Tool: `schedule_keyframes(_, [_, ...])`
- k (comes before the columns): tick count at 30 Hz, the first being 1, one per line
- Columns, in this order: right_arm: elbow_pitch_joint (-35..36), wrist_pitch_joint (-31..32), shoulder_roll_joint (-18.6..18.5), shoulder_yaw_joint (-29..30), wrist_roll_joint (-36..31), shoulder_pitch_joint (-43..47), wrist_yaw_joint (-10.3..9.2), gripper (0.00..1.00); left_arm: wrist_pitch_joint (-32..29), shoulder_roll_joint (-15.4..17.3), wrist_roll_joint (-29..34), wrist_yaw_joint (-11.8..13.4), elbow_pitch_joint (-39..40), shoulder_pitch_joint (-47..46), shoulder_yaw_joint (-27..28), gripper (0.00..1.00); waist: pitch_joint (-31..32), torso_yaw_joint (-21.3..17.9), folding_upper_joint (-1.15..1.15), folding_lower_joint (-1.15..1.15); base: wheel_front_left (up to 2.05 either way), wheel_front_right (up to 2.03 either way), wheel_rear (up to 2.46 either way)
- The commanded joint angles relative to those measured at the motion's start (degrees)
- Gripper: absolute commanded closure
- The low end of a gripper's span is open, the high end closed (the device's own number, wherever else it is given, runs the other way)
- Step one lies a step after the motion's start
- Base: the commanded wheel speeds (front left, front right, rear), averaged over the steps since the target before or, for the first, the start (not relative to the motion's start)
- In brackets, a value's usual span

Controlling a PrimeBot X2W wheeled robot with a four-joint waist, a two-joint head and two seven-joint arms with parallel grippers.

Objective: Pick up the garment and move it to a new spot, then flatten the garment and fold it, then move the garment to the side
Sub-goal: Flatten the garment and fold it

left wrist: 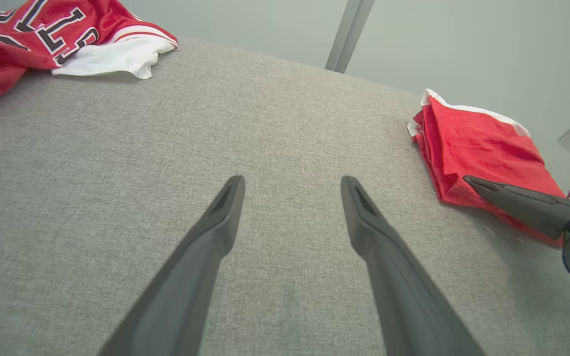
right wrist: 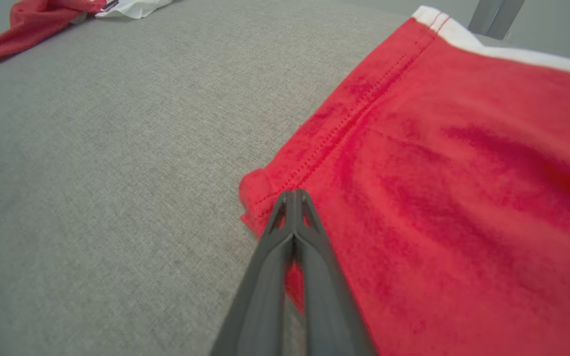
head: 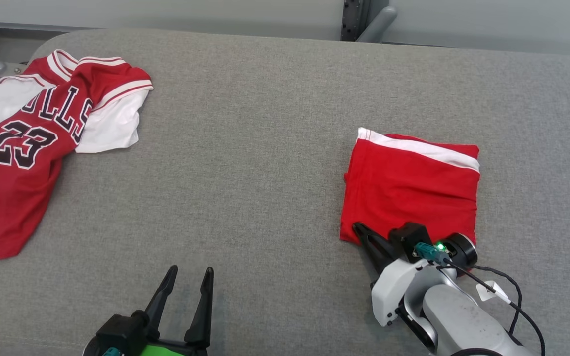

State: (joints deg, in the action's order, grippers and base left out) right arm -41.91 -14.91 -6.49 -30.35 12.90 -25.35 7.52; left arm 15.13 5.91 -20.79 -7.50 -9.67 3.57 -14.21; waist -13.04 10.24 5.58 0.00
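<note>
The garment is a folded red piece with a white band along its far edge, lying flat at the right of the grey table. My right gripper is shut, its tips resting on the garment's near left corner. In the right wrist view the fingers of the right gripper press together over that corner of the garment, with no cloth seen between them. My left gripper stands open over bare table at the lower left. The left wrist view has the left gripper open, with the garment and right gripper at its right.
A red and white basketball jersey with dark lettering and a number lies spread at the table's far left, hanging over the left edge; it appears as well at the jersey corner of the left wrist view. A metal post stands behind the table.
</note>
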Motion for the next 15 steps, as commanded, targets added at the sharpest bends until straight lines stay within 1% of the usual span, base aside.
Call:
schedule_keyframes(1, [-0.53, -0.18, 0.03, -0.66, 0.60, -0.45, -0.06, 1.00, 0.02, -0.26, 0.27, -0.01, -0.12, 0.87, 0.42, 0.00, 0.83, 0.73, 0.00, 0.00, 0.00, 0.00, 0.00])
schedule_keyframes(6, [0.60, -0.18, 0.02, -1.23, 1.78, -0.06, -0.07, 1.00, 0.02, -0.46, 0.58, -0.01, 0.00, 1.93, 0.82, 0.00, 2.33, 1.07, 0.00, 0.00, 0.00, 0.00, 0.00])
schedule_keyframes(9, [2.70, -0.18, -0.47, -0.27, 1.77, 0.92, -0.07, 1.00, 0.02, -0.45, 0.75, -0.01, 0.23, 2.24, 1.05, 0.00, 3.25, 1.11, 0.00, 0.00, 0.00, 0.00, 0.00])
schedule_keyframes(11, [6.12, -0.18, -0.96, 2.24, 1.41, 2.36, -0.07, 1.00, 0.02, -0.44, 0.93, -0.01, 0.73, 2.85, 1.76, 0.00, 4.28, 1.05, 0.00, 0.00, 0.00, 0.00, 0.00])
schedule_keyframes(12, [8.23, -0.18, -1.18, 3.66, 0.68, 3.31, -0.07, 0.82, 0.02, -0.46, 0.98, -0.01, 1.03, 3.23, 2.18, 0.00, 4.74, 0.96, 0.00, 0.00, 0.00, 0.00, 0.00])
schedule_keyframes(13, [10.45, -0.18, -1.33, 5.36, 0.01, 4.57, -0.07, 0.57, 0.02, -0.48, 1.01, -0.01, 1.20, 3.59, 2.58, 0.00, 5.26, 0.86, 0.00, 0.00, 0.00, 0.00, 0.00])
schedule_keyframes(14, [12.80, -0.18, -1.49, 7.49, -0.73, 5.93, -0.07, 0.11, 0.02, -0.49, 1.07, -0.01, 1.38, 3.97, 2.84, 0.00, 5.84, 0.74, 0.00, 0.00, 0.00, 0.00, 0.00])
schedule_keyframes(15, [15.09, -0.17, -1.63, 9.57, -1.48, 7.54, -0.07, 0.00, 0.02, -0.51, 1.18, -0.01, 1.49, 4.39, 3.22, 0.00, 6.43, 0.63, 0.00, 0.00, 0.00, 0.00, 0.00])
